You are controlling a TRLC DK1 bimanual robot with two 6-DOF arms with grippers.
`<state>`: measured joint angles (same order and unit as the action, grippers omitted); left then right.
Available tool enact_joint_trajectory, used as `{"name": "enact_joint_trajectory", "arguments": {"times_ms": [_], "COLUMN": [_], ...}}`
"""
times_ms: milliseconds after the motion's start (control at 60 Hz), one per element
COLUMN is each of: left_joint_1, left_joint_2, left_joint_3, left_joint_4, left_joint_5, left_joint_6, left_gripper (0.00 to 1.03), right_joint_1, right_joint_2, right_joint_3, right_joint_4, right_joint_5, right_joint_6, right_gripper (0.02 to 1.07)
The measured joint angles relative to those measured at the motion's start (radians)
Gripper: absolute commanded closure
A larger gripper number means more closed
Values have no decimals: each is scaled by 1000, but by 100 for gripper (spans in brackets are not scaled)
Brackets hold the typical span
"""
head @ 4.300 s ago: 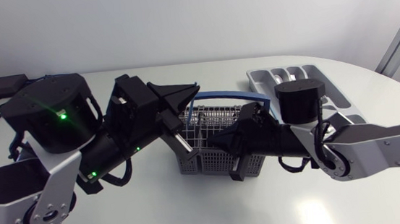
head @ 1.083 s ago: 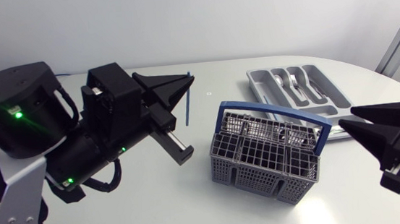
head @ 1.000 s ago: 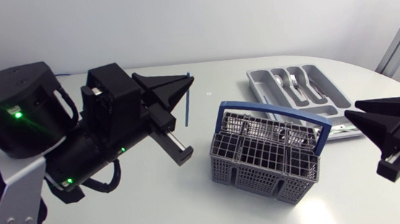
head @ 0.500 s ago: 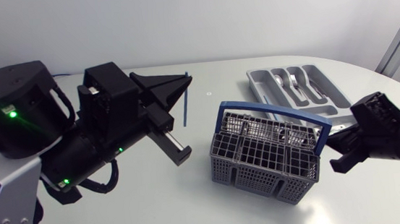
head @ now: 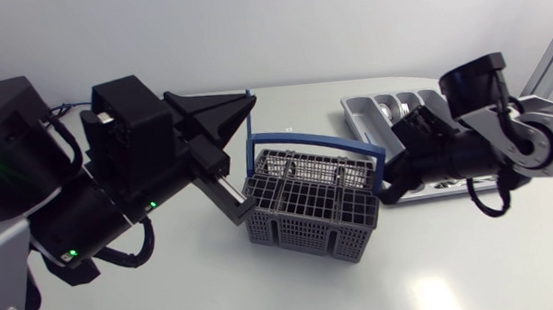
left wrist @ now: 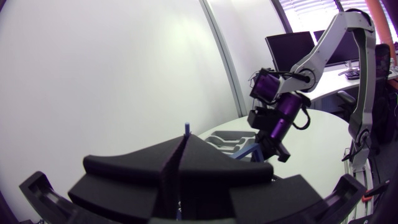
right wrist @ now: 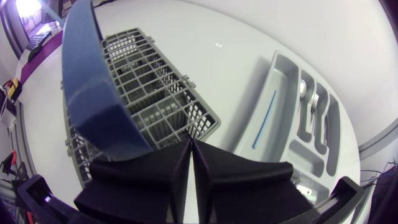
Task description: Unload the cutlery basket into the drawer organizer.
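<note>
The left pincer [head: 249, 99] is pressed together on one thin blue stick [left wrist: 186, 127], whose tip pokes out past the fingertips, near the basket's blue handle [head: 305, 137]. The right pincer [right wrist: 190, 142] is pressed together on nothing, close against the right-hand end of the one grey basket [head: 306, 208], which stands mid-tabletop [head: 467, 269]. Behind it lies one grey organizer [head: 355, 116], partly hidden by the right arm. It holds a second blue stick [right wrist: 264, 121] in its outer slot and forks [right wrist: 311, 99] in another slot, too small to count.

Head view down over table [head: 269, 301]; right wrist view close above — both on cutlery basket [head: 311, 207].
</note>
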<state>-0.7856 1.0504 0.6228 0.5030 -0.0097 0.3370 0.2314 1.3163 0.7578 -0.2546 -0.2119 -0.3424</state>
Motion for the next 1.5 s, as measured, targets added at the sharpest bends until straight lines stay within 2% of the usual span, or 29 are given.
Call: {"name": "enact_joint_trajectory", "arguments": {"times_ms": [150, 267, 383, 567, 633, 733, 817, 917, 1133, 1317, 1500], "left_joint_1": [0, 0, 5, 10, 9, 3, 0, 0, 29, 77, 96], "left_joint_2": [-3, -11, -29, -33, -23, 26, 77, 119, 157, 211, 240], "left_joint_3": [0, 0, 0, 0, 2, 26, 58, 103, 241, 350, 383], "left_joint_4": [-7, -21, -27, -27, -26, -23, -24, -37, -132, -220, -263], "left_joint_5": [-1, -4, -3, -4, -4, -3, 10, 35, 116, 209, 258], "left_joint_6": [3, 3, 3, 3, 3, 3, -2, -29, -151, -269, -350], "left_gripper": [87, 87, 87, 86, 86, 86, 86, 86, 86, 86, 86], "right_joint_1": [16, 10, -39, -133, -143, -114, -55, 9, 84, 149, 174], "right_joint_2": [178, 219, 144, -126, -238, -385, -468, -520, -521, -449, -383], "right_joint_3": [112, 139, 84, -39, -81, -143, -190, -234, -283, -283, -281], "right_joint_4": [118, 151, 125, 71, 71, 71, 80, 126, 290, 440, 501], "right_joint_5": [-25, -47, -104, -204, -241, -275, -277, -293, -330, -331, -322], "right_joint_6": [33, 44, 43, 25, 14, -2, -2, -2, 2, 23, 55], "right_gripper": [97, 97, 97, 95, 85, 57, 47, 46, 46, 46, 46]}}
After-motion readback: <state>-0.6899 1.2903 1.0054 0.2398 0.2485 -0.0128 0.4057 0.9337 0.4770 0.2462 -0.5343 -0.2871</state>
